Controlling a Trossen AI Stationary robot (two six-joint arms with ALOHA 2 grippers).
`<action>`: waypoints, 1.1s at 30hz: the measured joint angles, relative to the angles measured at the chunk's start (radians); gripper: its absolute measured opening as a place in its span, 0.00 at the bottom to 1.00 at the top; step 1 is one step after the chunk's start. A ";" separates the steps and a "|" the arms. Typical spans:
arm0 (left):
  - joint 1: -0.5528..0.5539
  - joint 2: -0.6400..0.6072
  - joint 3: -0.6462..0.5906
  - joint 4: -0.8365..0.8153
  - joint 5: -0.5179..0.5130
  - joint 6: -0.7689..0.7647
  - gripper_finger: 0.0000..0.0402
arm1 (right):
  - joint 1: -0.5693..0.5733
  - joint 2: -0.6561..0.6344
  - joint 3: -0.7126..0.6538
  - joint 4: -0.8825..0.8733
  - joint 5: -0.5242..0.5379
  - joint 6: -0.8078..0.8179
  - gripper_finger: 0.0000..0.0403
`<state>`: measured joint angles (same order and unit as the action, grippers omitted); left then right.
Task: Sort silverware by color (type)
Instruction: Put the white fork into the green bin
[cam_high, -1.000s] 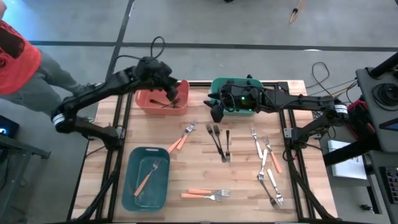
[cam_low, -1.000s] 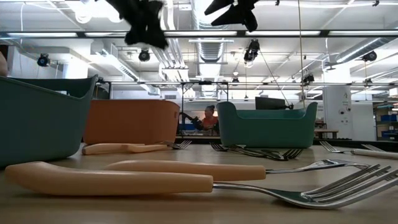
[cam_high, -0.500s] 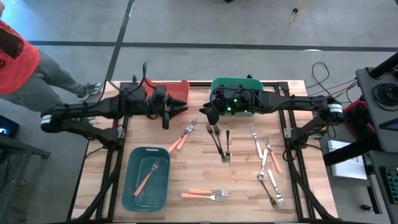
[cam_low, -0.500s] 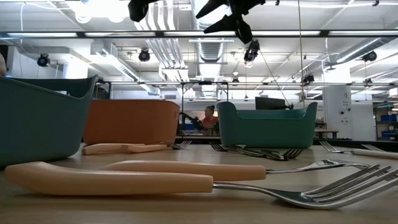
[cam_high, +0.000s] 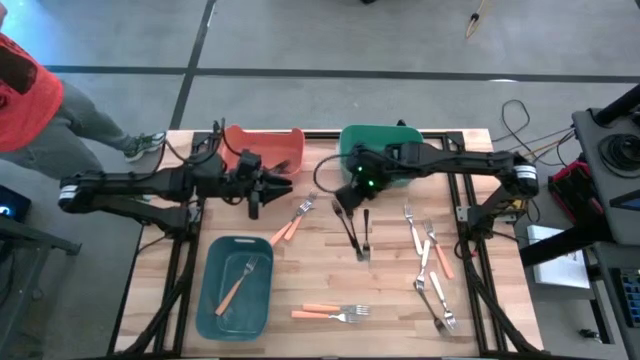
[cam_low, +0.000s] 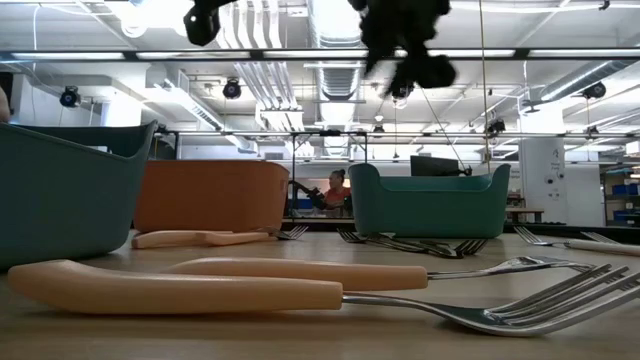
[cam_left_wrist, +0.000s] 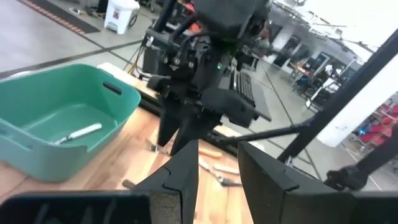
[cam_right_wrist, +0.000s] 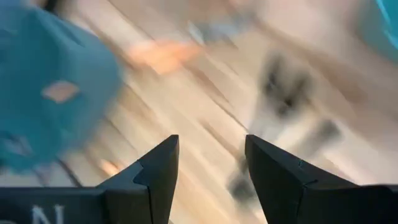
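two orange-handled forks (cam_high: 334, 312) lie nearest us at the front edge of the wooden table (cam_high: 300, 270), beside the blue bin (cam_high: 236, 286), which holds one more orange-handled fork (cam_high: 238, 282). we see white-handled forks (cam_high: 428, 270) scattered at the right with an orange-handled one among them, black forks (cam_high: 354, 228) in the middle, and another orange-handled pair (cam_high: 292, 222) to their left. our right gripper (cam_high: 343, 197) is moving down toward the black forks, fingers spread and empty. our left gripper (cam_high: 284, 185) points toward it from beside the orange bin (cam_high: 262, 150), fingers parted with nothing between them. the green bin (cam_left_wrist: 59, 127) farthest back holds one white-handled utensil (cam_left_wrist: 78, 133).
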<state>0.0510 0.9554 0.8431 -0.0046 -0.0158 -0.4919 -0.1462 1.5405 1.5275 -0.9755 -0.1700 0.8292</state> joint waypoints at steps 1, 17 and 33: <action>-0.003 -0.013 -0.004 -0.012 0.000 0.000 0.24 | 0.005 0.008 0.006 -0.067 -0.009 0.002 0.44; -0.007 -0.093 -0.009 -0.103 0.000 0.037 0.24 | 0.108 -0.035 -0.198 -0.363 -0.024 0.174 0.44; -0.005 -0.074 0.035 -0.084 -0.230 0.089 0.24 | 0.045 -0.052 -0.634 -0.090 0.096 0.127 0.44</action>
<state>0.0460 0.8818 0.8781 -0.0889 -0.2461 -0.4031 -0.1008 1.4883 0.8939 -1.0655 -0.0742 0.9560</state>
